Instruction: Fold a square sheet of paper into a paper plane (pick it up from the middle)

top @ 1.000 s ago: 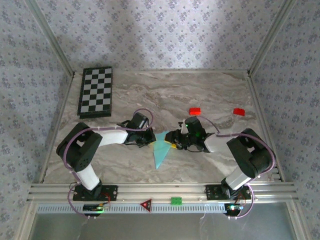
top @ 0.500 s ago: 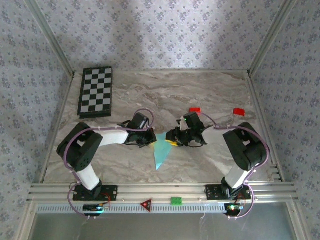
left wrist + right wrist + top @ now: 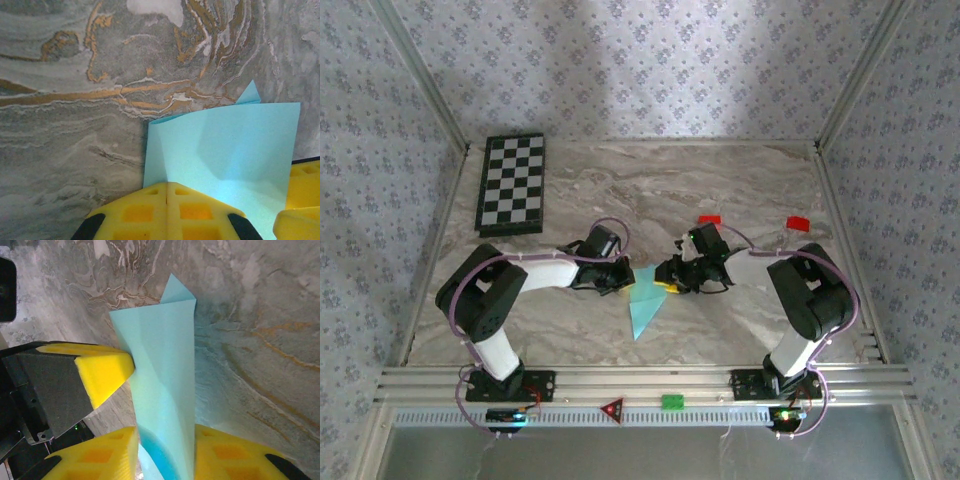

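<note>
The paper plane (image 3: 642, 305) is a light cyan, folded, narrow shape lying on the marble table with its point toward the near edge. My left gripper (image 3: 625, 279) is shut, and its joined yellow tips (image 3: 167, 192) press onto the paper (image 3: 225, 150) close to its left edge. My right gripper (image 3: 663, 283) comes in from the other side. In the right wrist view a raised fold of the paper (image 3: 162, 365) runs between its two yellow fingers (image 3: 165, 432), which touch it on both sides. The left gripper's finger (image 3: 105, 372) touches the paper's edge there.
A black-and-white chessboard (image 3: 512, 183) lies at the back left. Two small red blocks (image 3: 709, 221) (image 3: 798, 224) sit behind the right arm. A green block (image 3: 672, 401) and a red triangle (image 3: 611, 408) rest on the front rail.
My right gripper's jaws have narrowed around the paper fold and its wrist has shifted slightly toward the back. The left gripper has stayed shut on the same spot.
</note>
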Robot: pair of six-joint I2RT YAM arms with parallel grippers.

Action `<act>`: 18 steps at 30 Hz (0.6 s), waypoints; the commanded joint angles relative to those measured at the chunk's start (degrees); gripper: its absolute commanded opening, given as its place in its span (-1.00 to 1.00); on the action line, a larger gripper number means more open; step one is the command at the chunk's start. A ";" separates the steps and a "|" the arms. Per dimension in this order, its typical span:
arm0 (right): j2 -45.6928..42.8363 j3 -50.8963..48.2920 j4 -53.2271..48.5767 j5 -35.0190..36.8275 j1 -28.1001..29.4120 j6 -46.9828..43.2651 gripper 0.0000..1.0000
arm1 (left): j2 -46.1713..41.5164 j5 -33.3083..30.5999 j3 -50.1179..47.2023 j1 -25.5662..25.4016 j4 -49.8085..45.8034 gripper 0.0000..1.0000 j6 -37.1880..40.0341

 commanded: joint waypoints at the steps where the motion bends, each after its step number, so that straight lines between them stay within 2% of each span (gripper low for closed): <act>1: 1.05 1.21 -0.74 -2.69 -0.37 -1.25 -0.37 | 2.06 0.00 -0.26 -0.76 -4.70 -1.00 1.21; 4: 1.61 1.92 -0.15 -3.78 -0.43 -1.37 -0.45 | 2.23 0.73 0.38 -0.84 -3.32 -1.00 1.12; 18: 3.31 2.99 -1.70 -3.84 -1.12 -2.66 -0.51 | 2.07 0.81 0.95 -0.88 -3.88 -1.00 1.21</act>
